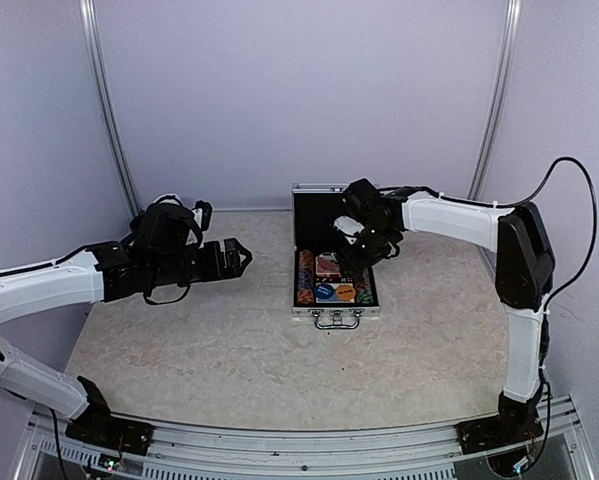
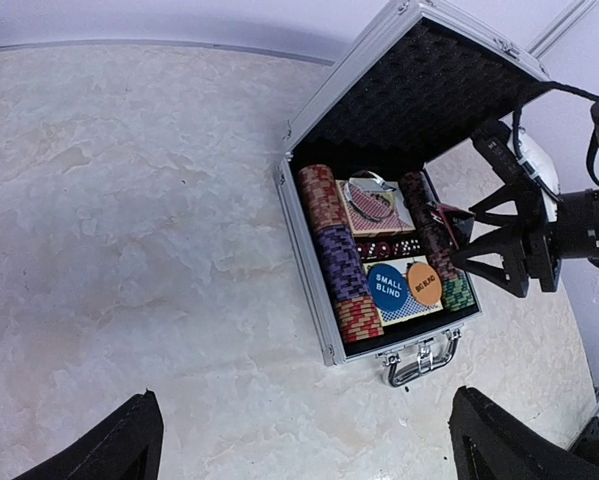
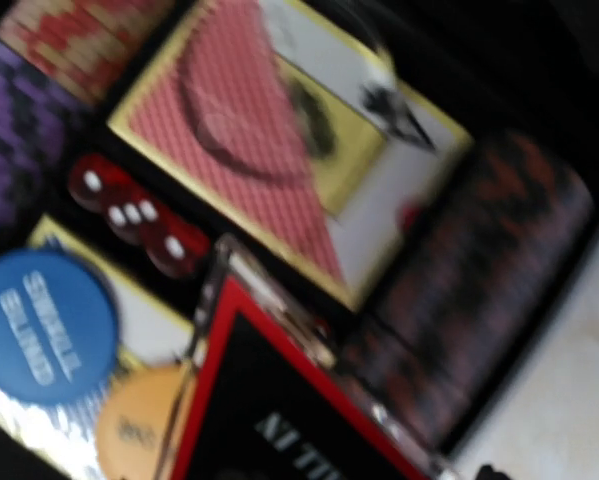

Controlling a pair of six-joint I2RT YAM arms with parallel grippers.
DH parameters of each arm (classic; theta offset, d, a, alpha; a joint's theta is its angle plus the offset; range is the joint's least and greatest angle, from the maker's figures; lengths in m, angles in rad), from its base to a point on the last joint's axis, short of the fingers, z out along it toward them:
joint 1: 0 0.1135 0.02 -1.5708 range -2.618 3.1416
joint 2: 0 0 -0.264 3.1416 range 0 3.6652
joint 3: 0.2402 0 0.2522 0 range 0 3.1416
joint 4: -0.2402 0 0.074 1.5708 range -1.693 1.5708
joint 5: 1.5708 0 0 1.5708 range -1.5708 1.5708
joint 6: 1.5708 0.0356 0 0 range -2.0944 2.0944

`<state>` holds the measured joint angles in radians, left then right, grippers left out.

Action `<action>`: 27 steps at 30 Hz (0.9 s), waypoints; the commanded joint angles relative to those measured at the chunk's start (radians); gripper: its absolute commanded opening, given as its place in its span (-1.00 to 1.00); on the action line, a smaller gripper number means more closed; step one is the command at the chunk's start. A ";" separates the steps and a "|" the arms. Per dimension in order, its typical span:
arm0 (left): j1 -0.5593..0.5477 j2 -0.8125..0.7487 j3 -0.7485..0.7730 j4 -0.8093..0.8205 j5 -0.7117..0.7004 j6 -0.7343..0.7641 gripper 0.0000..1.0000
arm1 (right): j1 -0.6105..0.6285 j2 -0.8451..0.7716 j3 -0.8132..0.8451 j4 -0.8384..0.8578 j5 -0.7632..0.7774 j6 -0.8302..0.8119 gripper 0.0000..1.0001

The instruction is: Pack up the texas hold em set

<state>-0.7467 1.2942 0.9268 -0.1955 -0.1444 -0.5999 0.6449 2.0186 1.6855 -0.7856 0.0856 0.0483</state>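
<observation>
Pale walls stand round your marbled table (image 1: pixel 229 340). Your silver case (image 2: pixel 309 250) sits open at the back middle, lid up, black inside. It holds chip stacks (image 2: pixel 337 255), a card deck (image 2: pixel 374 205), a blue button (image 2: pixel 387 282) and an orange button (image 2: pixel 424 283). Your left gripper (image 1: pixel 241 258) hangs wide open, holding nothing. Your right gripper (image 2: pixel 457 238) is half shut on the black triangle marker (image 3: pixel 279 400) over the case. Only its wrist view shows that marker close up, blurry.
</observation>
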 commanded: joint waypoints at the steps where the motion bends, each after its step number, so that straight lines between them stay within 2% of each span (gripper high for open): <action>1: 0.011 -0.045 -0.026 -0.009 -0.015 -0.008 0.98 | 0.040 0.098 0.112 -0.047 0.010 -0.106 0.25; 9: 0.021 -0.078 -0.061 -0.013 -0.017 -0.012 0.98 | 0.048 0.188 0.194 -0.083 0.045 -0.160 0.27; 27: 0.026 -0.092 -0.073 -0.010 -0.015 -0.017 0.98 | 0.010 0.240 0.217 -0.104 0.094 -0.153 0.35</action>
<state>-0.7261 1.2217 0.8642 -0.2108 -0.1474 -0.6052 0.6800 2.2372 1.8736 -0.8753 0.1520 -0.1143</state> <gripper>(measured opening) 0.989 0.676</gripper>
